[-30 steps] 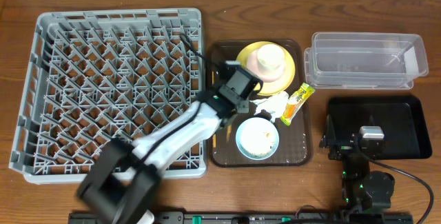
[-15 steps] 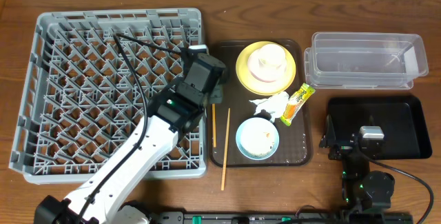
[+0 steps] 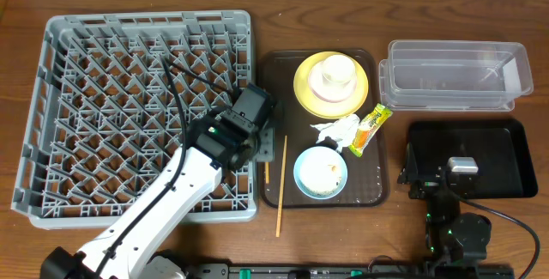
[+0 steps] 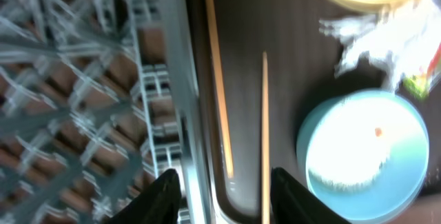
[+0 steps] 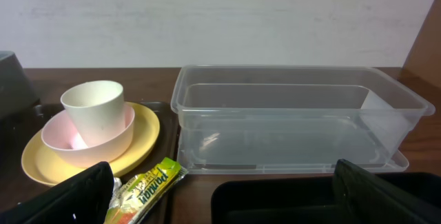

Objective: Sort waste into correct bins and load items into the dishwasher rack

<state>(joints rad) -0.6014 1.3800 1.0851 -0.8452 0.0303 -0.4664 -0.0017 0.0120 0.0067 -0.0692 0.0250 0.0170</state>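
When reading from the near edge outward, begin right of the brown tray: find the right gripper parked low at the near-left corner of the black tray, jaws released wide, grasping nothing. Treat as idle, standing out of the working arm's path.

Next, locate the 2 chopsticks along the brown tray's left strip. Note 1 lying on the tray floor and 1 overhanging the tray's near rim onto the table. Read the left gripper as poised directly above them, over the line where the brown tray's left rim meets the dishwasher rack: fingertips parted, nothing clamped between. Judge the step in hand as the chopstick transfer, not completed. Expect to need a careful pinch near mid-length, since thin sticks lying flat on a tray floor leave little for the pads to bite.

Just right of the chopsticks, at the brown tray's near centre, find the light blue bowl upright, holding white food scraps. Empty into a bin before racking.

Farther in, at the brown tray's middle right, note the crumpled napkin and the snack wrapper touching, both unsorted.

At the brown tray's far end, find the yellow plate carrying a pale bowl with the small cup nested inside. Unstack before loading.

Beyond the brown tray's far-right corner, locate the clear container, no waste visible inside. Left of the brown tray, check the dishwasher rack: no task item seated among its pegs.
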